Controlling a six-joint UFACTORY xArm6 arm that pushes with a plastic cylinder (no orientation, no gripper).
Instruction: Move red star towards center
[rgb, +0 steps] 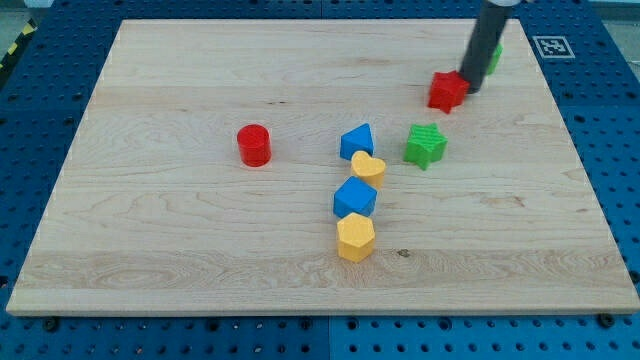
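Note:
The red star (448, 91) lies on the wooden board (200, 230) at the view's upper right. My tip (471, 87) touches the star's right side. The dark rod rises from there to the view's top edge. It partly hides a green block (495, 57) behind it, whose shape I cannot tell. A green star (425, 145) lies just below the red star, apart from it.
A red cylinder (254, 145) stands left of the middle. A column of blocks runs down the middle: a blue block (356, 140), a yellow heart (368, 168), a blue block (354, 197) and a yellow block (355, 237).

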